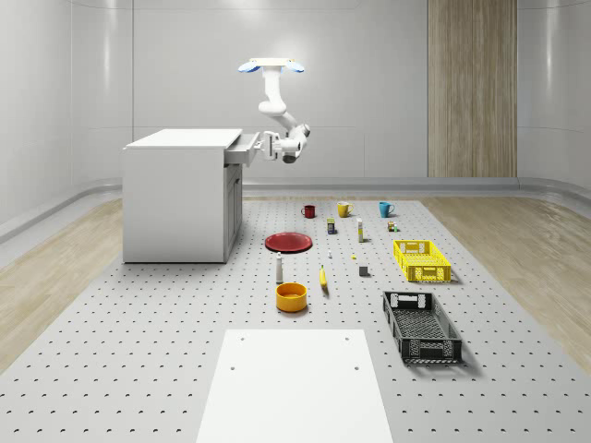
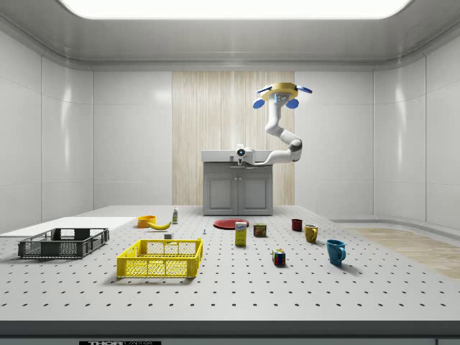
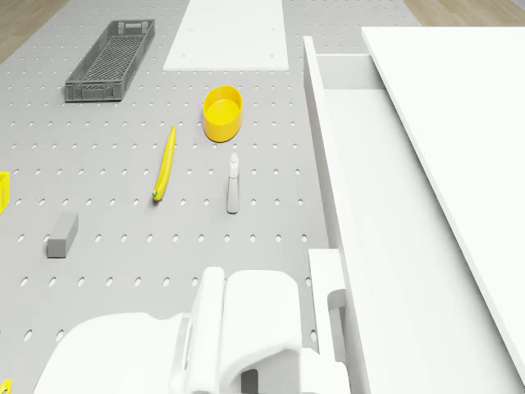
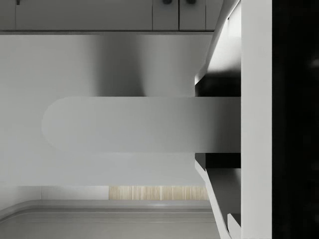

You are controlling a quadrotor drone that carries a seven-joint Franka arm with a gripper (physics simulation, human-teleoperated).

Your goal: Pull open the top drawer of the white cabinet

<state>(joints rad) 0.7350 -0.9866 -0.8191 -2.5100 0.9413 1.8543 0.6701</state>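
One top drawer point(image 1: 240, 150) partly out, pincer point(image 1: 269, 145) at its front.

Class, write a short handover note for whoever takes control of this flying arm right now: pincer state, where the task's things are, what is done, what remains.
Pincer: at the front of the top drawer, around its handle as seen in the wrist view; grip not confirmed.
Drone: hovering beside the white cabinet, in front of the drawer side, above the perforated grey table.
Done: drawer already partly out, its interior visible in the drone view.
Left: pull further if full opening is wanted, then release and back away.
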